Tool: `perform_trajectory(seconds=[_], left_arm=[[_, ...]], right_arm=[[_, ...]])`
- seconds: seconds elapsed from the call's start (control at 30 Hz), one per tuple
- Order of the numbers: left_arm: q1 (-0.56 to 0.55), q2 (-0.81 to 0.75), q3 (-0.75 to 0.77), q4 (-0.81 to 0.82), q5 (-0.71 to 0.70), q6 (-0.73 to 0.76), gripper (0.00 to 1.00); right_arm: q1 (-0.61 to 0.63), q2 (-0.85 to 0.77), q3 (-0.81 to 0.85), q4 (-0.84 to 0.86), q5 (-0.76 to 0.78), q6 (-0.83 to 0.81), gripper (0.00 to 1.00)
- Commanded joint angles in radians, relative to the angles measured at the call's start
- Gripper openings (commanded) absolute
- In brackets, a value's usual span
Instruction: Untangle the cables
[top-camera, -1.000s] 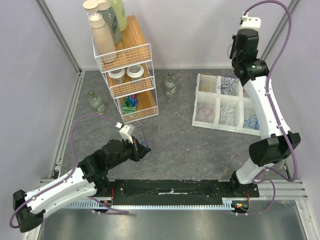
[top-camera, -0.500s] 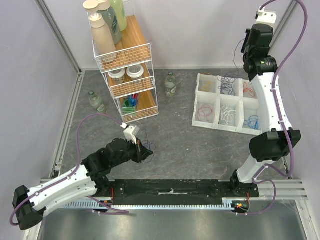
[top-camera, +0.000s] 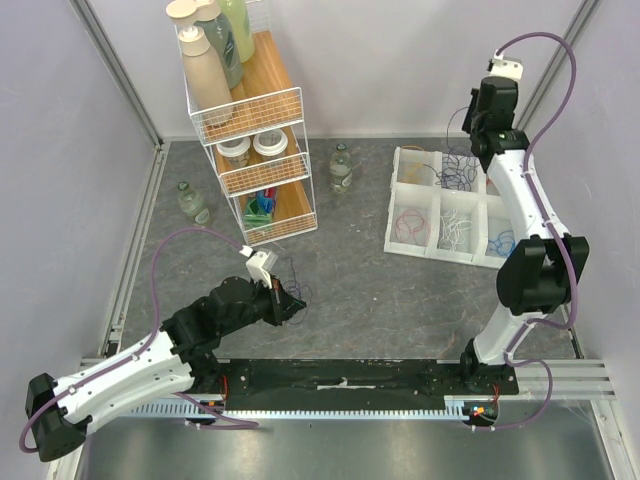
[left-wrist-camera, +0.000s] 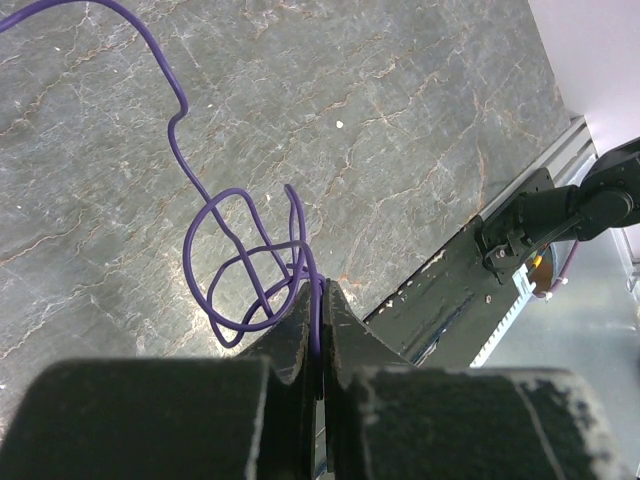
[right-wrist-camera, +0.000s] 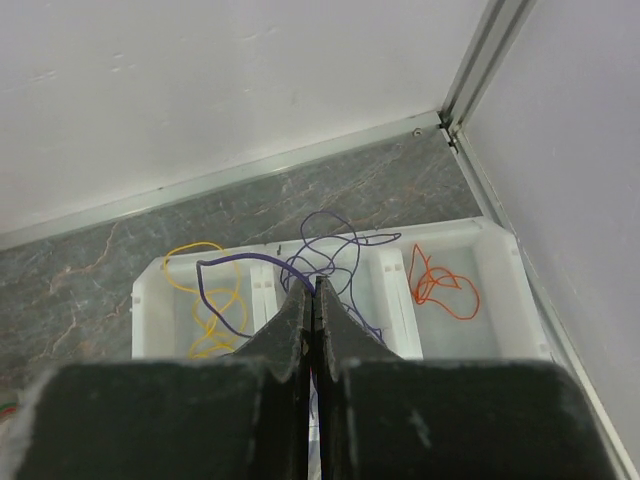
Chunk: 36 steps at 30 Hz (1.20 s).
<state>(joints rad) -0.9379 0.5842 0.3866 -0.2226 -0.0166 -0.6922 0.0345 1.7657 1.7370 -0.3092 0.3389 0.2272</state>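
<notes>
My left tool pinches a purple cable over the grey marbled worktop. My right tool, closed on another purple strand, hangs above the far-right white tray.

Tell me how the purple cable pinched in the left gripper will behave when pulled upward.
Likely only partly floppy: the purple cable droops from the left gripper in loose crossing loops that keep their curls and kinks. Probably light, being far thinner than the fingers. Those crossings may cinch into a knot if pulled hard.
</notes>
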Motion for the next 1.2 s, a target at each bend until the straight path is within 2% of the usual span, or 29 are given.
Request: perform_trajectory(seconds=[0.0,0.23,0.33,0.43,0.5,0.77,0.9,1.0,1.17], left_arm=[[0.001,0.0,0.017,0.034,0.007,-0.027,0.02],[0.002,-0.009,0.008,0.025,0.004,-0.032,0.02],[0.001,-0.001,0.003,0.035,0.007,-0.033,0.02],[0.002,0.012,0.006,0.048,0.007,-0.033,0.02],[0.002,0.02,0.012,0.052,0.01,-0.035,0.02],[0.002,0.008,0.02,0.029,0.012,-0.036,0.02],[0.002,-0.006,0.038,0.014,0.012,-0.044,0.02],[0.002,-0.018,0.054,0.019,0.043,-0.069,0.02],[0.004,-0.017,0.07,0.025,0.052,-0.112,0.02]], right_arm=[[-0.069,-0.015,-0.039,0.096,0.034,0.092,0.0],[-0.188,-0.031,-0.154,0.114,0.031,0.167,0.0],[-0.205,-0.014,-0.182,0.149,-0.072,0.173,0.0],[-0.2,0.03,-0.171,0.168,-0.275,0.173,0.0],[-0.185,0.061,-0.166,0.162,-0.325,0.185,0.0],[-0.153,0.194,-0.18,0.107,-0.291,0.212,0.0],[-0.148,0.29,-0.081,-0.037,-0.272,0.178,0.0],[-0.139,0.291,-0.013,-0.126,-0.233,0.143,0.11],[-0.124,0.209,0.108,-0.276,-0.155,0.104,0.4]])
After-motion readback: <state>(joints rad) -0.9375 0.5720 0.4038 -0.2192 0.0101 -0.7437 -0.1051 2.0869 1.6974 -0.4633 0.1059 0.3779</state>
